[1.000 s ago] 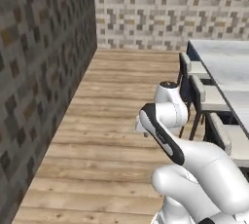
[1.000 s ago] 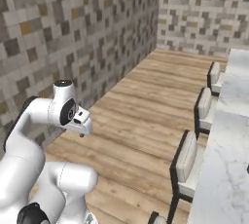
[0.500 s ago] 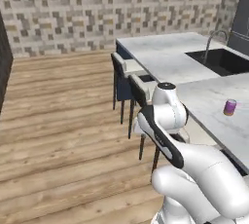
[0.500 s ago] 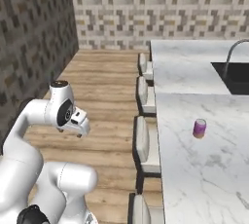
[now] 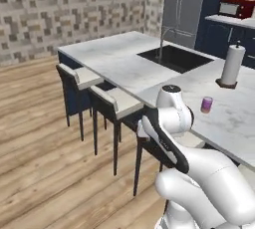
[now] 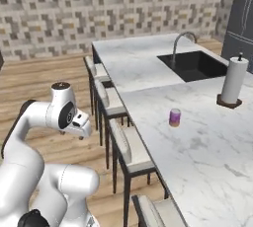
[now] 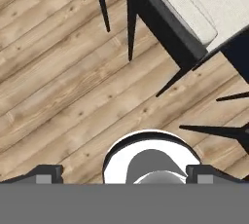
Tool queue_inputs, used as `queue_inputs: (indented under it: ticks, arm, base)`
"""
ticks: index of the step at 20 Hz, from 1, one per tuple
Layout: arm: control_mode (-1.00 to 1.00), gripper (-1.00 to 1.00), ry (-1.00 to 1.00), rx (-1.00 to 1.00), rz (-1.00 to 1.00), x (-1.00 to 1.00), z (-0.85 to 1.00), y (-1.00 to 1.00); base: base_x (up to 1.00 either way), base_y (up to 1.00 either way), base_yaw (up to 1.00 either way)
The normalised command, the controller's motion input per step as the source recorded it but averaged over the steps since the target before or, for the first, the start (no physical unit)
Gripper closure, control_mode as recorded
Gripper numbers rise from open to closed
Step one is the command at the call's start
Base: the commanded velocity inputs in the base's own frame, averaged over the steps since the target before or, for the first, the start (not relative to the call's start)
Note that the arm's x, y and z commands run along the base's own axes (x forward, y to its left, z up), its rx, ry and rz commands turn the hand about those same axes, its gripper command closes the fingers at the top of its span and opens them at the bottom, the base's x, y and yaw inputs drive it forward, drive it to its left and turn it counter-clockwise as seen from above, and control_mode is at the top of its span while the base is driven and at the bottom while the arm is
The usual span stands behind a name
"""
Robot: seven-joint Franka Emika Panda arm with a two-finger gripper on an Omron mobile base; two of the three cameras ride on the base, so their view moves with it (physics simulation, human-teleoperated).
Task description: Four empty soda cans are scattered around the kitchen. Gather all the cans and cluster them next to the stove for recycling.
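Early stage: purple soda can [image 6: 175,117] sits uncollected on the island counter [image 6: 197,142] near the paper-towel roll [image 6: 232,80]; gripper [image 7: 124,173] spread wide, holding nothing; no stove in sight.

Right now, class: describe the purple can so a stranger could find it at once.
Find the long marble island with the black sink. On its bare top, between the stools' edge and the paper-towel roll, stands the can. It is short and purple with a silvery top; the roll is tall and white.

I see one purple can [image 5: 206,104] [image 6: 175,117] standing upright on the white marble island counter [image 6: 197,142], well short of the sink [image 6: 197,65] and the paper-towel roll [image 6: 232,80].
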Motion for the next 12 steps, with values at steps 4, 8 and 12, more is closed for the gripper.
queue_inputs:
  ticks: [4,8,12]
  arm:
    - [1.0,-1.0,0.0,0.0,0.0,0.0,0.0,0.0]
    - [1.0,-1.0,0.0,0.0,0.0,0.0,0.0,0.0]
    - [1.0,-1.0,0.0,0.0,0.0,0.0,0.0,0.0]
  base:
    - [0.38,0.26,-0.66]
    - [0.38,0.26,-0.65]
    - [0.36,0.33,-0.55]
